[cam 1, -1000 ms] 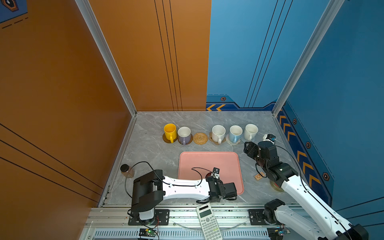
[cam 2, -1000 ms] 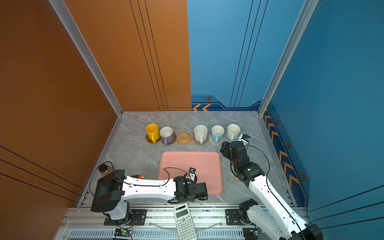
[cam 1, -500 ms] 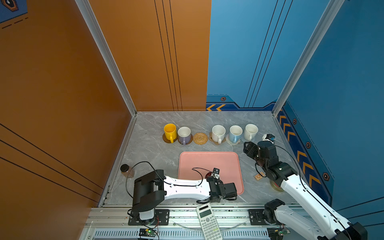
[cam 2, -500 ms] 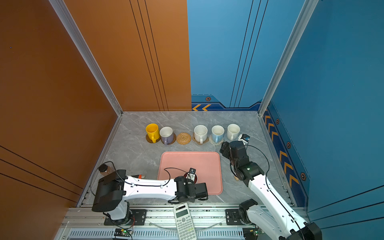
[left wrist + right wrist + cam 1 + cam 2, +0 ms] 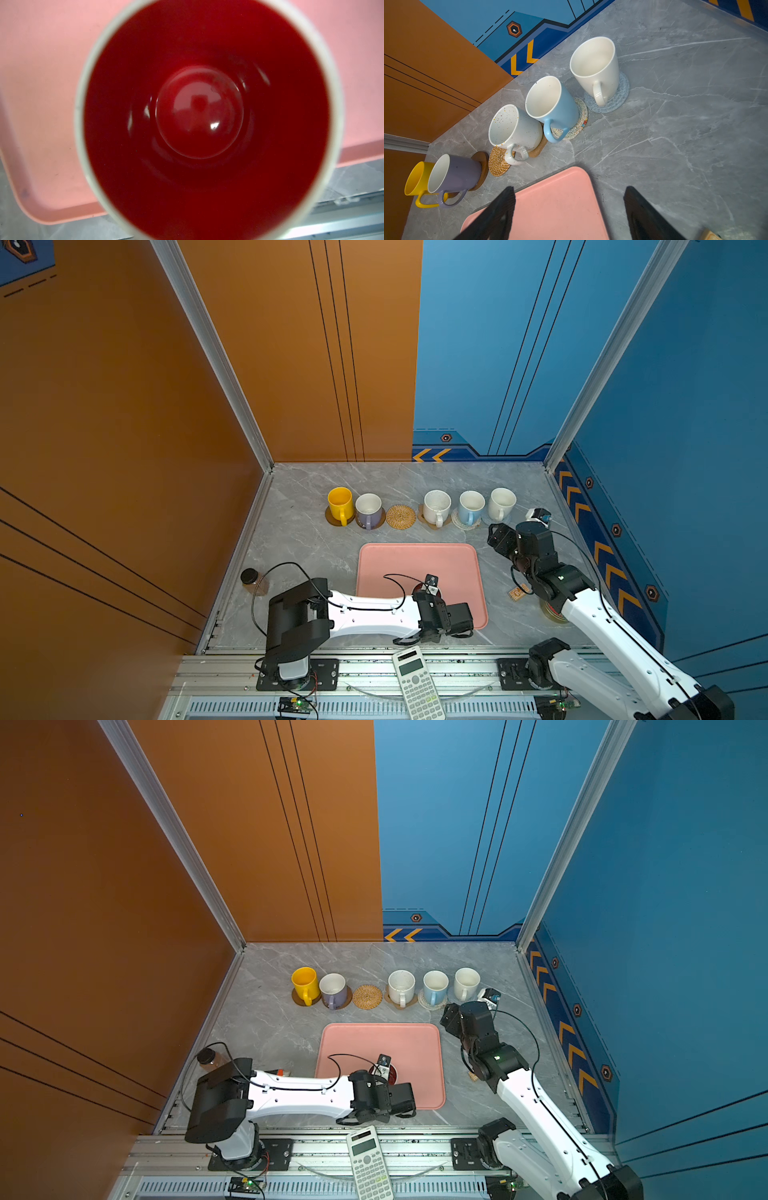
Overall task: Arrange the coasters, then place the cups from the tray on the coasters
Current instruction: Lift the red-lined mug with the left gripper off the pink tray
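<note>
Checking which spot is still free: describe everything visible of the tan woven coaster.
The tan woven coaster is a round, flat disc, seemingly coiled rattan in golden-brown spiral rings. It lies flat on the grey marble table, with no cup on it, between the lilac cup and the speckled white cup in the row. Whether it touches the dark brown coaster or the cork coaster under them cannot be told.

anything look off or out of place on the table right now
Nothing spilled or tipped. The calculator lies askew on the front rail, off the table. The tan woven coaster is the only one without a cup; the red-inside cup sits on the tray.
</note>
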`<state>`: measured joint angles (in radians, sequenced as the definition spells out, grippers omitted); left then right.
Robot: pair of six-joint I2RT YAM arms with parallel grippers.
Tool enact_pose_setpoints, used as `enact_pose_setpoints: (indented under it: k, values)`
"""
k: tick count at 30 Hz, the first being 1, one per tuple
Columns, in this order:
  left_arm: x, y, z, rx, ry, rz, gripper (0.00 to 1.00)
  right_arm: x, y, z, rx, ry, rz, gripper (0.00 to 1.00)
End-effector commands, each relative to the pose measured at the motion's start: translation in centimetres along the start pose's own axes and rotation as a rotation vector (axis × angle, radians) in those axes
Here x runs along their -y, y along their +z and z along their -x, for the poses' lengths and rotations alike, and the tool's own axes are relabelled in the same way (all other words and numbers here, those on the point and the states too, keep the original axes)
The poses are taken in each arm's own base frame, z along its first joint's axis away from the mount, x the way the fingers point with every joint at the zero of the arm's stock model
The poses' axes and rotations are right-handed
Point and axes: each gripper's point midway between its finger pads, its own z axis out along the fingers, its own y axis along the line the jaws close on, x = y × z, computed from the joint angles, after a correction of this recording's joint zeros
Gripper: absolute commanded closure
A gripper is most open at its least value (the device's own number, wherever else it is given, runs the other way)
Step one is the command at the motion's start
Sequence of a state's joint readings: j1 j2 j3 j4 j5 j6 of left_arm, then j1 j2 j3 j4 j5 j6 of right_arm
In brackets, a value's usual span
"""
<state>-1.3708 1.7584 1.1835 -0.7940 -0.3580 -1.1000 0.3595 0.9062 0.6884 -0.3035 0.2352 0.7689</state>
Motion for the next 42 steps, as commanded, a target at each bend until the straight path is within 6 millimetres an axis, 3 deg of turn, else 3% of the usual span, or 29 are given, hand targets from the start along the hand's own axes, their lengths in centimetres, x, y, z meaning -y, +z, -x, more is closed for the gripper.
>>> enact_pose_setpoints:
  k: [1,19,42]
  values:
    - [-0.2,0.0,0.0,-0.002,0.006,0.011,1.0,0.1,0.2,-0.2,-0.004,0.02,0.005,0.19]
    - [-0.4,-1.5,0.9,0.065,-0.004,-0.008,1.0,0.2,0.3,-0.2,-0.005,0.023,0.002,0.19]
    - [-1.5,-3.4,3.5,0.148,-0.028,-0.032,1.0,-0.2,0.7,-0.3,-0.019,0.02,0.008,0.19]
